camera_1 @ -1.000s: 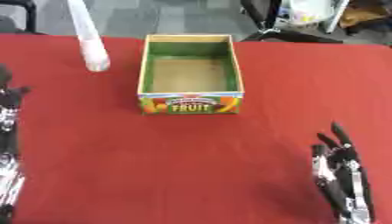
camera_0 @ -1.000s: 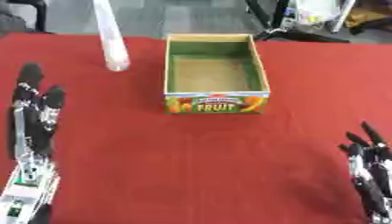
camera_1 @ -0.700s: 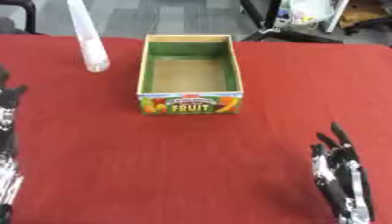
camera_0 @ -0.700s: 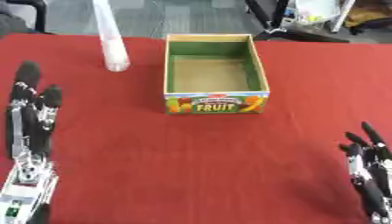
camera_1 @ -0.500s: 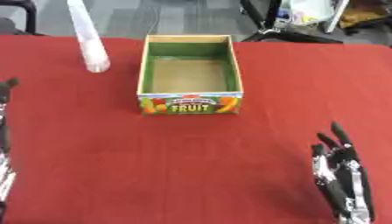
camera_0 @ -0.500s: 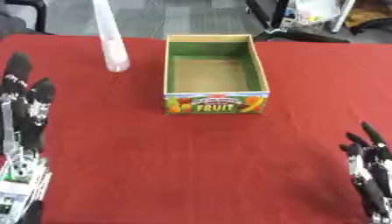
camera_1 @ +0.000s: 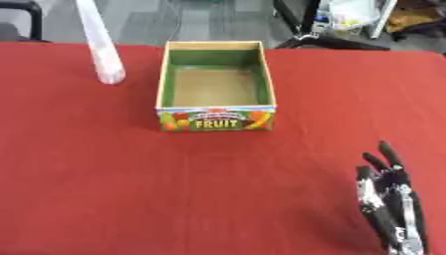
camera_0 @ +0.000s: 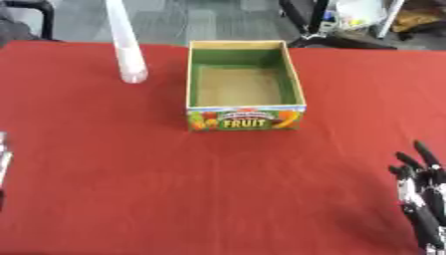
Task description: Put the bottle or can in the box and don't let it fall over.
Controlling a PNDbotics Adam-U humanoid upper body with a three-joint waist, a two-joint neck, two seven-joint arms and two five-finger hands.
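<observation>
Tall clear plastic bottle point(camera_0: 124, 48) upright on red tablecloth point(camera_0: 131, 189), just left of open cardboard fruit box point(camera_0: 244, 87), apart from it. Right hand point(camera_1: 390, 208) well below-right of box, fingers straight and spread, holding nothing. Left hand point(camera_0: 3, 159) barely visible far left of box; fingers impossible to tell.

Office or laboratory workspace. A worktop point(camera_0: 104, 164) covered in red cloth fills most of the view; beyond its far edge, at 12 o'clock, grey floor point(camera_0: 174, 20) shows. Black chair or stand legs point(camera_0: 306, 22) and stacked clutter point(camera_0: 366, 15) occupy the 1 o'clock corner.
</observation>
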